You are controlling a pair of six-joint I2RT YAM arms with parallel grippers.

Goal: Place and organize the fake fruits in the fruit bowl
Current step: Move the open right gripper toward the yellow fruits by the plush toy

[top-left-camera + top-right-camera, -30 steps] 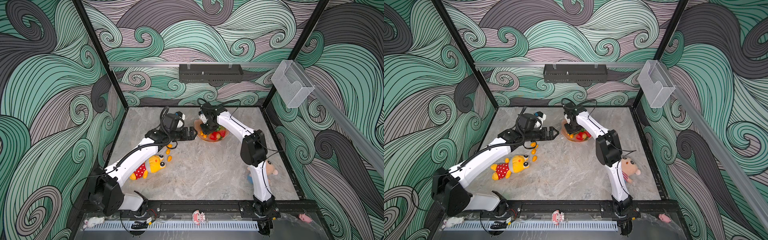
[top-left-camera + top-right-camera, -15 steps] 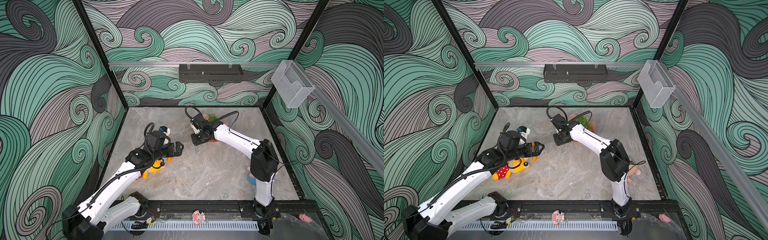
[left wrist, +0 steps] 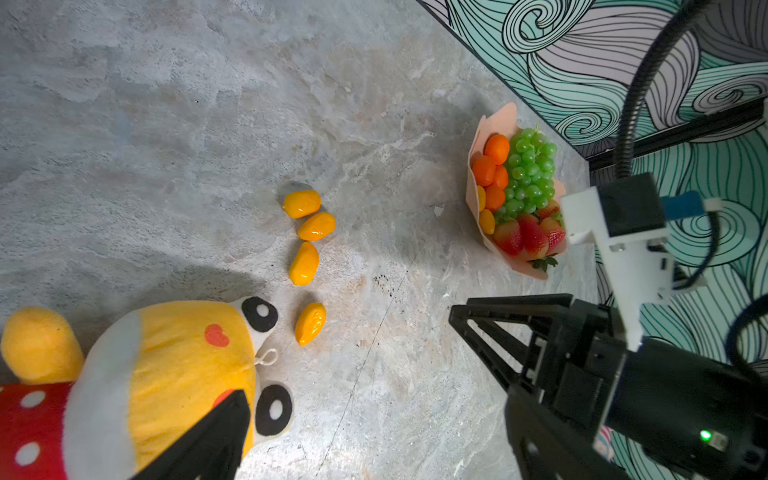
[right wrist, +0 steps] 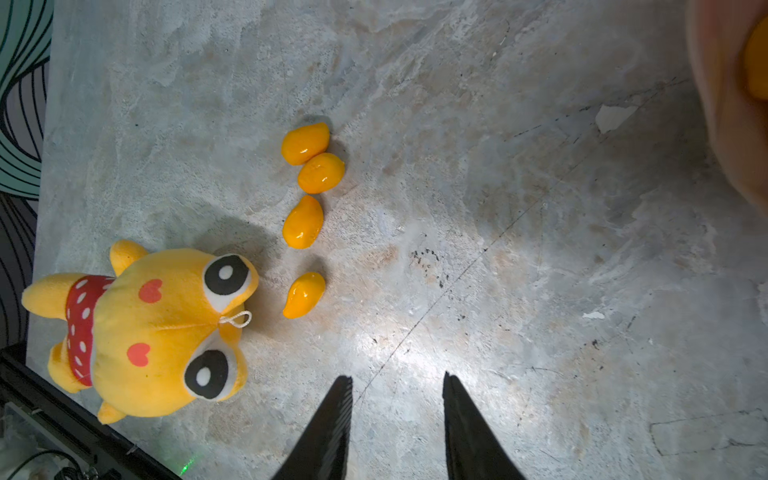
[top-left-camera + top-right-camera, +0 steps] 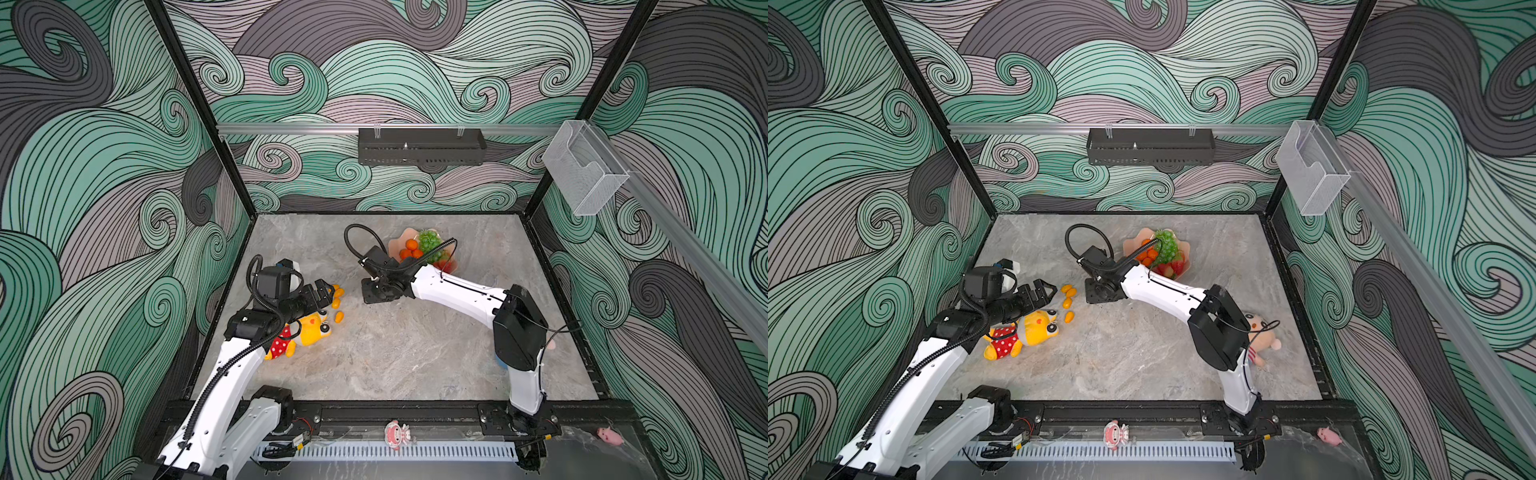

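Note:
The peach-pink fruit bowl (image 5: 395, 242) (image 5: 1131, 244) (image 3: 500, 122) sits at the back of the table and holds tangerines (image 5: 411, 246), a green grape bunch (image 5: 430, 240) and strawberries (image 5: 1177, 266). Several kumquats (image 5: 1068, 296) (image 3: 304, 264) (image 4: 303, 222) lie in a row on the table left of centre. My right gripper (image 5: 376, 297) (image 4: 397, 384) hangs open and empty just right of that row. My left gripper (image 5: 328, 294) (image 5: 1049, 297) is open and empty at the row's left side, above the plush toy's head.
A yellow plush toy (image 5: 309, 332) (image 4: 158, 332) in red dotted shorts lies beside the kumquats. A plush doll (image 5: 1262, 336) sits behind my right arm's elbow. A black basket (image 5: 419, 145) and a clear box (image 5: 582, 166) hang on the walls.
My right gripper left the bowl and came forward and left to the kumquats. My left gripper drew back to the left, away from the middle of the table.

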